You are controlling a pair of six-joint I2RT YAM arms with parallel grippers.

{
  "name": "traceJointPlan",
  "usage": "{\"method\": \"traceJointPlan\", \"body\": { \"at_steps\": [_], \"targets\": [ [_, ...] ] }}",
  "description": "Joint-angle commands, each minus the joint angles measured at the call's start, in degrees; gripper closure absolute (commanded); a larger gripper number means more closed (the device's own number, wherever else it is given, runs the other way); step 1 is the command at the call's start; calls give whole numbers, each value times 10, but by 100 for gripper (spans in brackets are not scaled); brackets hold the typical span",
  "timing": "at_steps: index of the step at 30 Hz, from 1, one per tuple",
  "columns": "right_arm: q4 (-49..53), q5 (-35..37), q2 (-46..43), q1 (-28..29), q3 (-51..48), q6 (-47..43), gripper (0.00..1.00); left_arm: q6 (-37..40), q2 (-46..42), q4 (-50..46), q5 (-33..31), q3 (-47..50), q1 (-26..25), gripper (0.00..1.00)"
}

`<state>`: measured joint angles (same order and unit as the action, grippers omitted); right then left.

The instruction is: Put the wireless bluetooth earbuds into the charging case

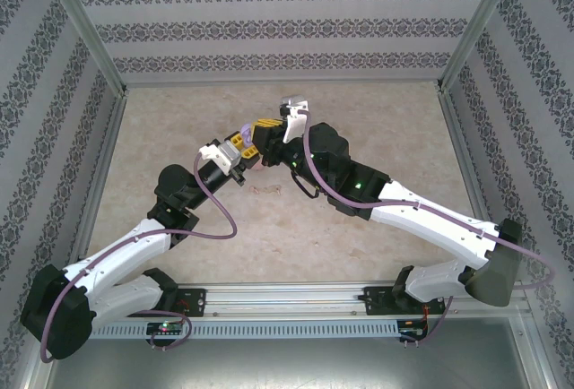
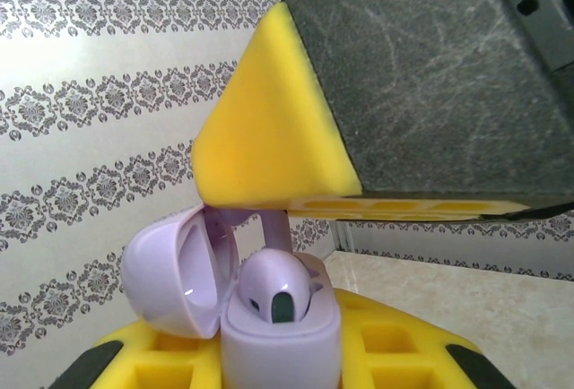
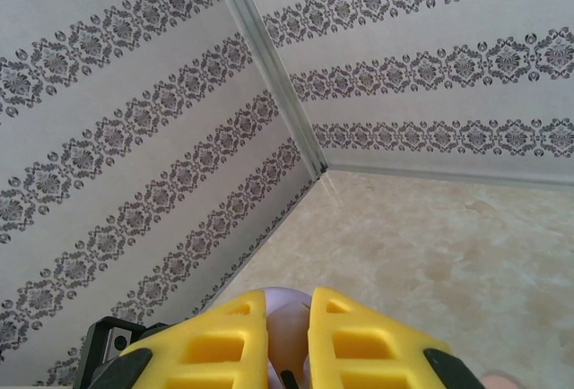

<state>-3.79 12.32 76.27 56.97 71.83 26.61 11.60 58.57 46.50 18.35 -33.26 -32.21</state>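
ROBOT ARMS AT WORK: Two robot arms meet above the middle of a beige, stone-patterned worktop [image 1: 386, 129], inside a booth of three walls [image 1: 269, 30] papered in grey floral bands. The yellow-padded left fingers [image 2: 395, 358] are clamped on the body of one lilac charging case [image 2: 282, 344], held clear of the worktop with its single lid [image 2: 175, 268] swung open to the left. One purple earbud [image 2: 280, 286] sits in the case, rounded head up, a dark oval patch facing the left wrist camera. Just above it hangs one of the right fingers [image 2: 269, 138], a yellow wedge on a black backing. From beneath that finger a second purple earbud [image 2: 273, 226] shows as a thin stem reaching down to the case's open mouth, beside the seated one. Seen from the right wrist, the two right fingers stand nearly pressed together, pinching a lilac piece [image 3: 289, 335] in the narrow slot between them. Two earbuds are in sight, both purple: one in the case, one in the right arm's pinch. Whether the second earbud's tip has entered its socket cannot be told. From overhead, the two sets of fingers nearly touch, with the case a small lilac spot between them. A pinkish sliver [image 3: 513, 380] at the bottom edge of the right wrist view is too cropped to identify.
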Motion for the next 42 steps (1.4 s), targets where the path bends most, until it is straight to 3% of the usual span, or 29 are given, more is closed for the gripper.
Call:
{"method": "traceJointPlan", "body": {
  "at_steps": [1, 10, 15, 26, 42],
  "targets": [
    [71, -52, 23, 6, -26, 5, 86, -7, -7, 71, -10, -43, -8, 100],
    [79, -49, 27, 11, -20, -3, 85, -13, -2, 67, -15, -48, -8, 100],
    [93, -22, 33, 10, 3, 1, 74, -17, 1, 64, -9, -48, -8, 100],
    [115, 32, 28, 0, 31, 29, 64, -27, 7, 57, -12, -46, -8, 100],
    [106, 4, 13, -35, 55, 79, 48, -32, 28, 55, -18, -42, -8, 100]
  ]
}}
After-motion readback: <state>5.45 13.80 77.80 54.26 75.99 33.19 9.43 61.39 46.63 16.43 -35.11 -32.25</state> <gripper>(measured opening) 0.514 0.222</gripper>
